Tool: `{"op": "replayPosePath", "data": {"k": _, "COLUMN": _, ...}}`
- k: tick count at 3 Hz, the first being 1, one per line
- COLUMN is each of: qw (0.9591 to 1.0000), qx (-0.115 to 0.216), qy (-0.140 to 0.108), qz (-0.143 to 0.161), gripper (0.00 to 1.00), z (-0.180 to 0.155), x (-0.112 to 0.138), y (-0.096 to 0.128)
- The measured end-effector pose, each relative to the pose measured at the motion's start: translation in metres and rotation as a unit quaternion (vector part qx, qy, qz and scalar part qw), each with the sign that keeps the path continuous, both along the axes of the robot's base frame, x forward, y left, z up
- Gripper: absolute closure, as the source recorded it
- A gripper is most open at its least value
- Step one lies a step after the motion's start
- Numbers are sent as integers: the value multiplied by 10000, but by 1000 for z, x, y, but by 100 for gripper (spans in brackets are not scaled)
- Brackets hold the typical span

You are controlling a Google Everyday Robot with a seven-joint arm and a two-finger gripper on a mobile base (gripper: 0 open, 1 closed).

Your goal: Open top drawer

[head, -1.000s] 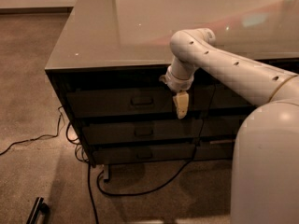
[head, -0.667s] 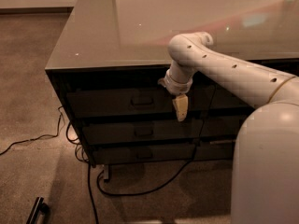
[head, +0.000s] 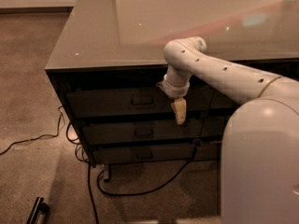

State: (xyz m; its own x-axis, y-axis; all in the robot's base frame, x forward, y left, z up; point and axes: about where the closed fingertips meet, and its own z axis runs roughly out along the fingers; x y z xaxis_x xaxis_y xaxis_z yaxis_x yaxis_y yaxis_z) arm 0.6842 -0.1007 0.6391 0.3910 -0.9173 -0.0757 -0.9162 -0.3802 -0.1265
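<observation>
The top drawer point(head: 107, 104) is the uppermost of three dark fronts stacked under the glossy countertop point(head: 140, 36). Its small metal pull point(head: 142, 100) sits at centre. The front looks flush with the cabinet and none of its inner floor shows. My gripper point(head: 179, 112) hangs pointing down from the white arm point(head: 219, 73). It is in front of the top drawer's lower edge, to the right of the pull and apart from it. It holds nothing that I can see.
Two lower drawers point(head: 140, 132) with like handles sit beneath. Black cables point(head: 140, 190) trail on the carpet under and left of the cabinet. A dark bar-shaped object point(head: 37, 210) lies at bottom left. My white body point(head: 261, 162) fills the lower right.
The gripper has moved slightly down and to the left, closer to the top drawer's pull. The drawers have not moved.
</observation>
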Motion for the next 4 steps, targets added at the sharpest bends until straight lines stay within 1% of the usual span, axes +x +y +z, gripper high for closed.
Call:
{"op": "replayPosePath", "data": {"k": 1, "qw": 9999, "qx": -83, "qy": 139, "qz": 42, "gripper": 19, "z": -9, "x": -1, "y": -3}}
{"op": "replayPosePath", "data": {"k": 3, "qw": 9999, "qx": -82, "qy": 139, "qz": 41, "gripper": 65, "z": -2, "x": -1, "y": -3}}
{"op": "replayPosePath", "data": {"k": 4, "qw": 9991, "qx": 372, "qy": -199, "qz": -94, "gripper": 88, "z": 32, "x": -25, "y": -3}}
